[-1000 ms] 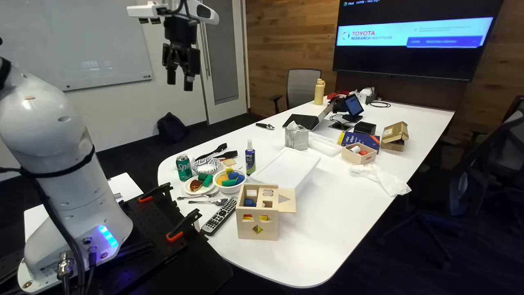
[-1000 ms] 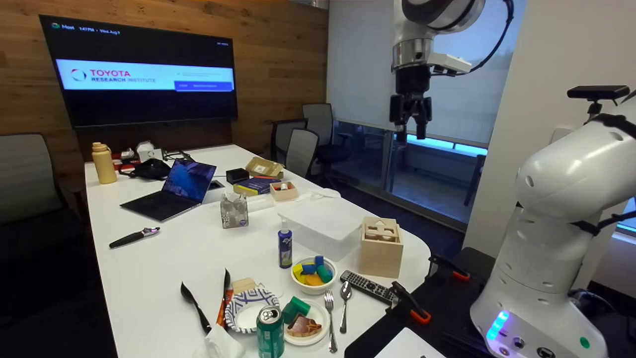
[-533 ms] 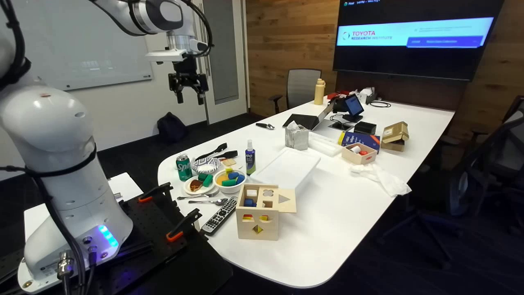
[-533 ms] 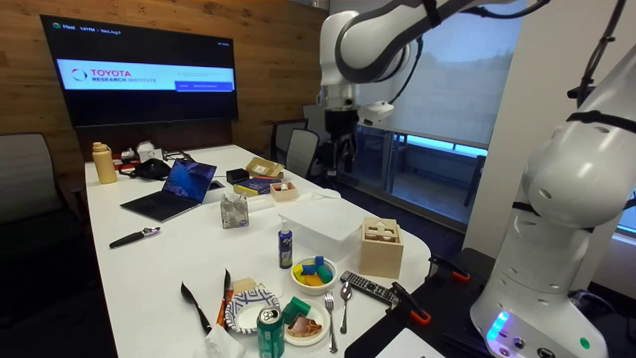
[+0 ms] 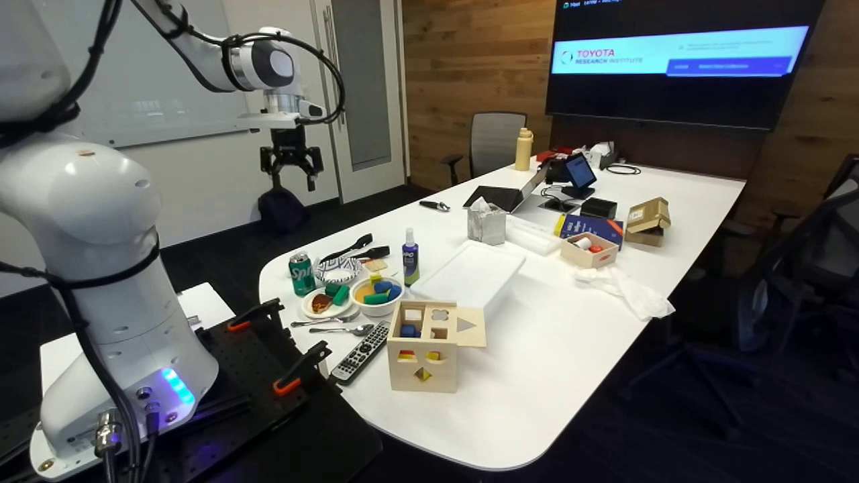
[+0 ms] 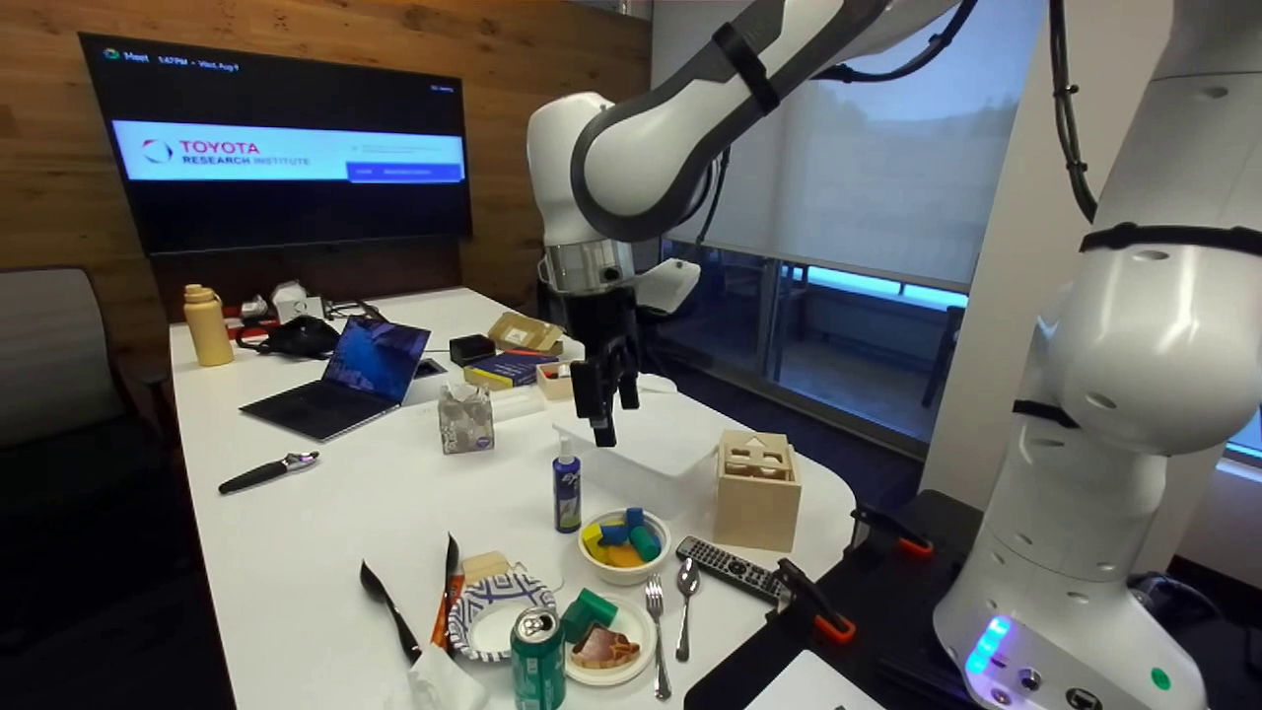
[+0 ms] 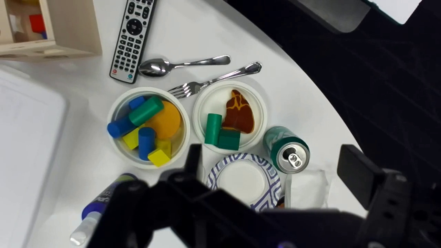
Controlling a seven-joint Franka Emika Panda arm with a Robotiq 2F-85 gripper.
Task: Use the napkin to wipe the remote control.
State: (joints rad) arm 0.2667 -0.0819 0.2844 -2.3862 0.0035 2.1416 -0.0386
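White table (image 6: pixel 325 528), crowded at the robot's end, roomier along one long edge.
White napkin (image 6: pixel 441 680) beside the green can (image 6: pixel 537 666), near one rounded corner; gripper (image 6: pixel 617 419) in the air above the tabletop, fingers (image 7: pixel 358 174) wide apart; remote control (image 6: pixel 732 569) flat near the end edge, just beside a clamp (image 6: pixel 813 600); wooden box (image 6: pixel 757 508) next, white tabletop running on past it to the other corner.
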